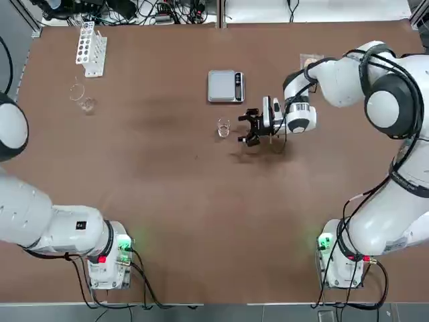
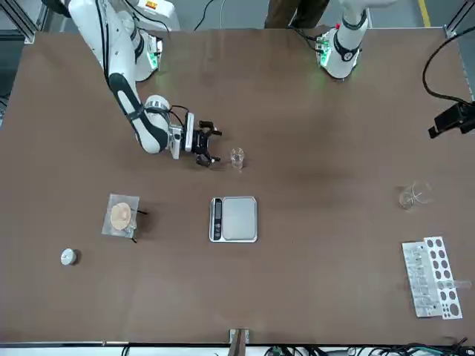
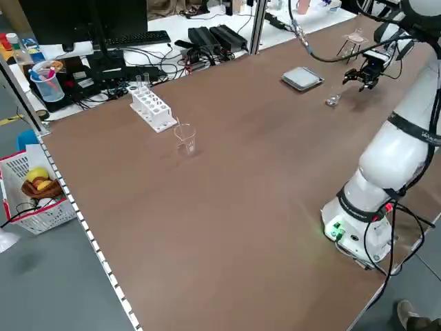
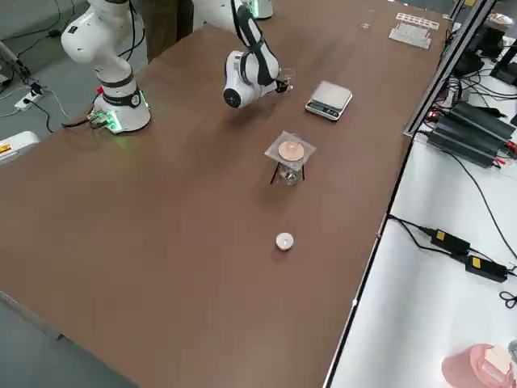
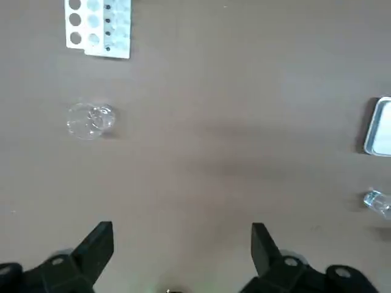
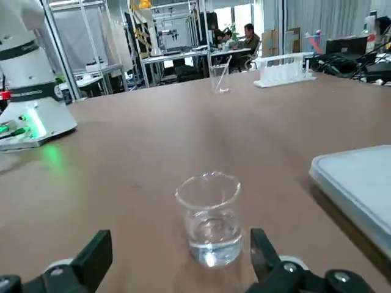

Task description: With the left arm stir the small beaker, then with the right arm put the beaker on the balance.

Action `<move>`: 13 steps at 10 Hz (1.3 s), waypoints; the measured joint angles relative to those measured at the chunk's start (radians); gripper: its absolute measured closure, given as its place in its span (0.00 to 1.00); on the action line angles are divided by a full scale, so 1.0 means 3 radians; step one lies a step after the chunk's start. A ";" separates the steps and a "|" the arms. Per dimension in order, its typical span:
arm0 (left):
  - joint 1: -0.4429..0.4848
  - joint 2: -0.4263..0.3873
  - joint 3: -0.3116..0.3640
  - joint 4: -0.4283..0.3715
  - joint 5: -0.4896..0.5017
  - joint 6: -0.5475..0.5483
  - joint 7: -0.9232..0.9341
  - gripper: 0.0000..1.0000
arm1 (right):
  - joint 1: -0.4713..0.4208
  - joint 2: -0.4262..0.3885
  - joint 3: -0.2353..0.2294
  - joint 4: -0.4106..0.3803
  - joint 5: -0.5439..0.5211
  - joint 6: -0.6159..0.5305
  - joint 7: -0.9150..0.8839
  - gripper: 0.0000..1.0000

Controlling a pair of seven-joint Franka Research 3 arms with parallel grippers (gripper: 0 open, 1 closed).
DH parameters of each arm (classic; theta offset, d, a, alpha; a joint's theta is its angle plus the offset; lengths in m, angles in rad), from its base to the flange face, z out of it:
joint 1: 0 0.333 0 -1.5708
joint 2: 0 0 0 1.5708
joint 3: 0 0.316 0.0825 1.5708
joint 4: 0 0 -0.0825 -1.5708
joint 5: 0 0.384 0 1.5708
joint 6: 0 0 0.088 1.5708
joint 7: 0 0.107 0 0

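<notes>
Right gripper (image 6: 183, 259) moving with fingers wide, just beside small glass beaker (image 6: 212, 226) standing on table near balance (image 1: 226, 86). Beaker looking light, slippery, easy to crack, water inside maybe sloshing; sides needing soft, low squeeze. Left gripper (image 5: 182, 259) hanging empty, fingers wide.

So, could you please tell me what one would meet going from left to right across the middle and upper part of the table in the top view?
Test-tube rack, balance, right gripper
</notes>
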 joint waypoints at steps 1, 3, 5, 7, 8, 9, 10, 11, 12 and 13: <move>-0.0037 0.0001 -0.0021 -0.0016 0.0007 0.0002 -0.0005 0.00 | 0.0002 0.0020 -0.0002 0.0048 0.0009 0.0011 0.0000 0.00; -0.0044 -0.0002 -0.0127 -0.0020 0.0090 0.0004 0.0003 0.00 | 0.0005 0.0063 -0.0010 0.0063 0.0010 0.0026 -0.0016 0.00; -0.0046 -0.0006 -0.0162 -0.0020 0.0111 0.0004 0.0011 0.00 | 0.0026 0.0154 -0.0012 0.0075 0.0032 0.0026 -0.0035 0.00; -0.0046 -0.0011 -0.0162 -0.0008 0.0112 0.0011 0.0018 0.00 | 0.0085 0.0250 -0.0018 0.0130 0.0086 0.0029 -0.0051 0.00; -0.0046 -0.0015 -0.0163 0.0001 0.0112 0.0012 0.0015 0.00 | 0.0112 0.0285 -0.0033 0.0162 0.0091 0.0031 -0.0054 0.00; -0.0047 -0.0017 -0.0171 0.0008 0.0141 0.0012 0.0012 0.00 | 0.0135 0.0305 -0.0049 0.0198 0.0104 0.0031 -0.0058 0.00; -0.0049 -0.0017 -0.0200 0.0012 0.0225 0.0012 0.0011 0.00 | 0.0161 0.0313 -0.0057 0.0238 0.0140 0.0032 -0.0060 0.00; -0.0049 -0.0017 -0.0270 0.0012 0.0353 0.0012 0.0010 0.00 | 0.0195 0.0326 -0.0062 0.0274 0.0167 0.0035 -0.0064 0.00; -0.0052 -0.0018 -0.0351 0.0012 0.0459 0.0013 0.0000 0.00 | 0.0244 0.0347 -0.0077 0.0310 0.0211 0.0050 -0.0069 0.00; -0.0054 -0.0017 -0.0393 0.0012 0.0500 0.0013 -0.0012 0.00 | 0.0314 0.0375 -0.0120 0.0349 0.0233 0.0078 -0.0069 0.00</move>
